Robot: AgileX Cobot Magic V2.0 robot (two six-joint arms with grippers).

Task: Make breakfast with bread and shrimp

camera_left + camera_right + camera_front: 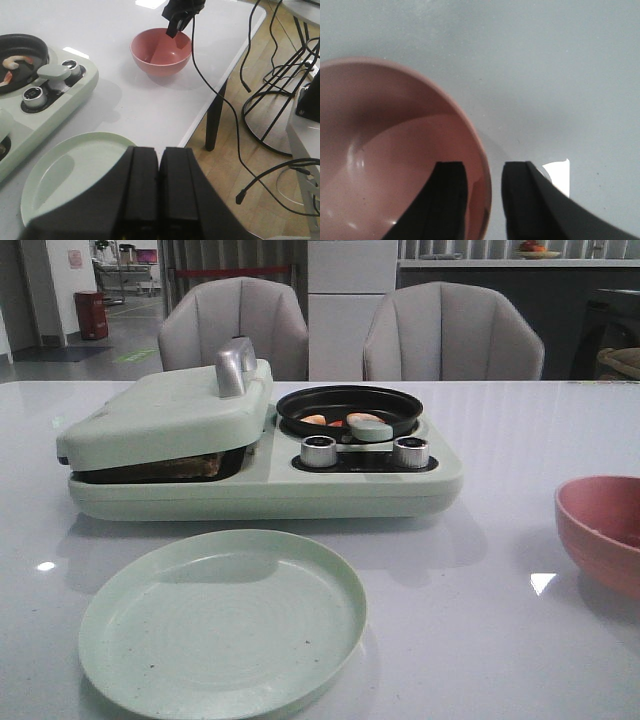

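The mint-green breakfast maker (260, 485) stands mid-table with its grill lid (170, 410) down. A brown crusted edge of bread (195, 466) shows in the gap under the lid. Several pale orange shrimp (316, 420) lie in the black pan (350, 400); they also show in the left wrist view (12, 62). My left gripper (160, 165) is shut and empty, above the near edge of the green plate (75, 165). My right gripper (482, 167) is open, its fingers either side of the pink bowl's rim (470, 125); it also shows in the left wrist view (176, 22).
The green plate (222, 620) lies in front of the maker. The pink bowl (605, 530) sits at the table's right. Two metal knobs (319, 451) and the pan's handle (368, 426) face forward. Two chairs (452, 332) stand behind. Cables and a stand are off the table edge (280, 100).
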